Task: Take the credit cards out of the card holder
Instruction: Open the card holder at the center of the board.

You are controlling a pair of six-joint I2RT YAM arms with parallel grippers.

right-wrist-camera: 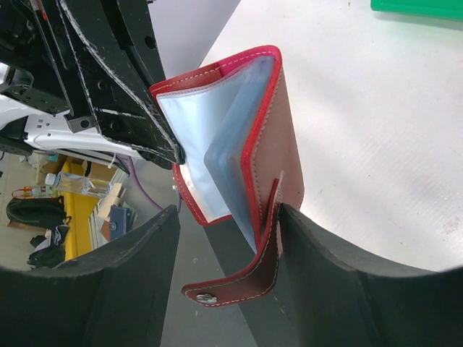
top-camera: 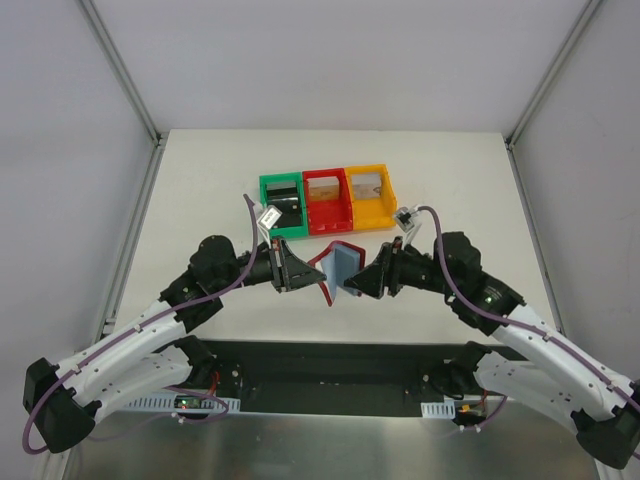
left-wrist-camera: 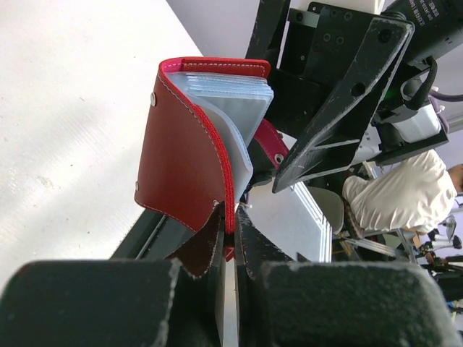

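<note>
Above table [top-camera: 200, 180], left arm [top-camera: 150, 340] bends inward, left pincer [left-wrist-camera: 228, 238] pinching card holder [left-wrist-camera: 181, 152]

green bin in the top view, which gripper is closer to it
left. the left gripper, pinching the card holder, sits just in front of the green bin; the right gripper is across the card holder, nearer the yellow bin

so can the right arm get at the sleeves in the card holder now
Likely yes: the left jaws pinch one cover, so the card holder hangs open toward the right jaws, which stand open with nothing blocking the clear sleeves.
</note>
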